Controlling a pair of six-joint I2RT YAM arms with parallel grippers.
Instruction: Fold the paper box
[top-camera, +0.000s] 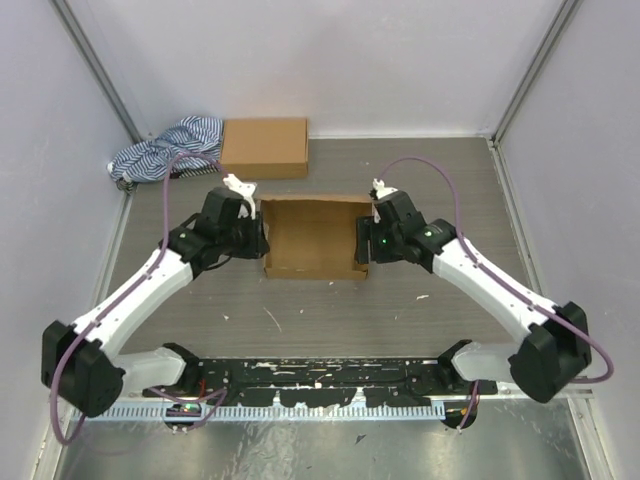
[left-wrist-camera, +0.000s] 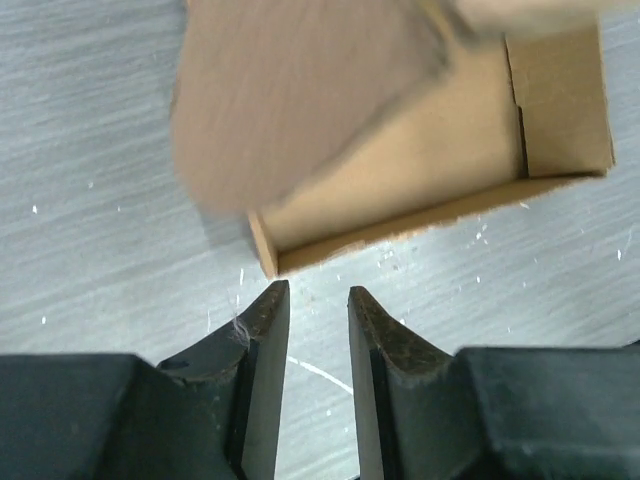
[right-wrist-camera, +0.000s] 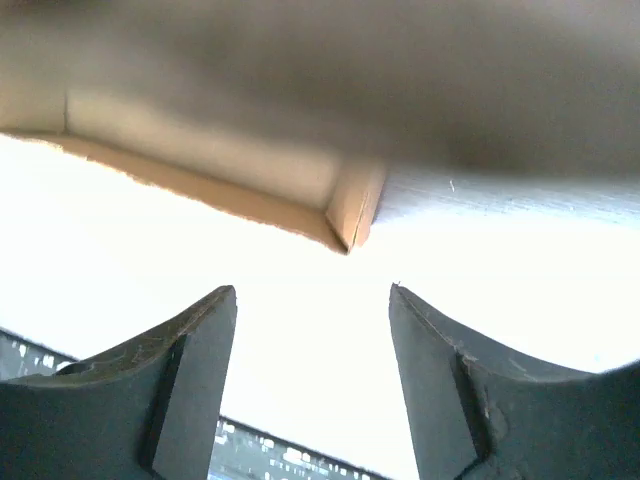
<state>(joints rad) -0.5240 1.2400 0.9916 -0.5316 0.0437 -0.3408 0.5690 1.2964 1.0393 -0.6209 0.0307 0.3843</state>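
Both jaws parted, empty; paper box (top-camera: 312, 240) lies between, just beyond tips.

Compact brown cardboard box (top-camera: 264, 147): closed, crisp-edged, lying flat at the far edge of the grey wood-grain table (top-camera: 330, 315). Blue-and-white striped cloth (top-camera: 165, 150): crumpled, just beside the box's left side, in the far-left corner. Table surface flecked with small white scraps.

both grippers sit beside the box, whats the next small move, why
Probably ease the right gripper forward onto the corner wall of the paper box and close: its jaws stand open and empty just short of it, like the left gripper.
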